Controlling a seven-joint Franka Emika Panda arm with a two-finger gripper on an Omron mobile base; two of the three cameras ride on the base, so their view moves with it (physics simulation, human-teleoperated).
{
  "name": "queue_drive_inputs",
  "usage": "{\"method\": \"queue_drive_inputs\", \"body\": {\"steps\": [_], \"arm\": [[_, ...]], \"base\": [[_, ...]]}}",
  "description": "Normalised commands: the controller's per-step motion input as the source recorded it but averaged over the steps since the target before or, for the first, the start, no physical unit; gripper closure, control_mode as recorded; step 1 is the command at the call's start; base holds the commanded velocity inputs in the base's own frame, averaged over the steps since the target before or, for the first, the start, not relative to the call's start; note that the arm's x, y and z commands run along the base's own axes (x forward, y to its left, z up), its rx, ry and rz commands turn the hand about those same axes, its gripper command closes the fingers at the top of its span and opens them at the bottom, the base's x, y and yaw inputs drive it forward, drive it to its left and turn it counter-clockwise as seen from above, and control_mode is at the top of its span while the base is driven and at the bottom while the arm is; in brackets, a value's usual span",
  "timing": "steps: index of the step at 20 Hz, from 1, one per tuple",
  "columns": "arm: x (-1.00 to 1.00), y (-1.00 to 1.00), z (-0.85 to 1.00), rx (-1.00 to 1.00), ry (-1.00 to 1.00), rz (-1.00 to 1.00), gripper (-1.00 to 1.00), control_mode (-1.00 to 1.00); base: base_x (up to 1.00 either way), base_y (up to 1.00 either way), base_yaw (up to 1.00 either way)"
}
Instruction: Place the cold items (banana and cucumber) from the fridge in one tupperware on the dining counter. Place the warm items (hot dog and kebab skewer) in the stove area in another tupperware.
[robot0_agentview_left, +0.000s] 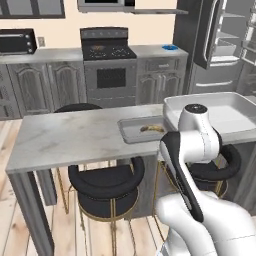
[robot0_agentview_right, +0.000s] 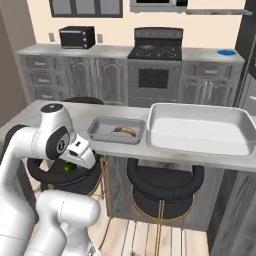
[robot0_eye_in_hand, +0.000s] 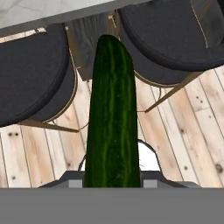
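Filling the middle of the hand view, a long dark green cucumber (robot0_eye_in_hand: 112, 113) with paler lengthwise streaks and a rounded tip points away from the camera, its near end sitting between the claw's (robot0_eye_in_hand: 112, 181) grey finger bases at the bottom of that view. The claw is clamped on the cucumber, its jaws narrowly apart with the vegetable filling the gap. Beyond the cucumber lie pale wooden floorboards and two round black stools (robot0_eye_in_hand: 30, 78) with thin gold legs, and a strip of the marble dining counter (robot0_eye_in_hand: 39, 13) runs along the top edge. From the right base view, the white arm bends low in front of the counter, and a small patch of green cucumber (robot0_agentview_right: 70, 167) peeks out under the wrist, below counter height and above a black stool. On the counter (robot0_agentview_left: 65, 137) rests a small shallow grey tupperware (robot0_agentview_left: 131, 131) with a yellow banana (robot0_agentview_left: 153, 128) lying inside it. Just beside it, toward the fridge side, sits a much larger white tupperware (robot0_agentview_left: 226, 116). Against the far wall stand grey cabinets, a stove (robot0_agentview_left: 108, 62) and a black toaster oven (robot0_agentview_left: 17, 41).
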Motion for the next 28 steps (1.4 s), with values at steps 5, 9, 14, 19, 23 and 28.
{"method": "queue_drive_inputs", "body": {"steps": [5, 9, 14, 19, 23, 28], "arm": [[0.00, 0.00, 0.00, 0.00, 0.00, 0.00, 1.00, 1.00], [0.00, 0.00, 0.00, 0.00, 0.00, 0.00, 1.00, 1.00], [0.00, 0.00, 0.00, 0.00, 0.00, 0.00, 1.00, 1.00], [0.00, 0.00, 0.00, 0.00, 0.00, 0.00, 1.00, 1.00], [0.00, 0.00, 0.00, 0.00, 0.00, 0.00, 1.00, 1.00], [0.00, 0.00, 0.00, 0.00, 0.00, 0.00, 1.00, 1.00]], "base": [[0.50, -0.01, 0.00], [0.24, -0.21, 0.02], [0.16, -0.20, 0.01], [0.16, -0.26, 0.03], [0.11, -0.42, 0.06], [0.12, -0.33, 0.07]]}}
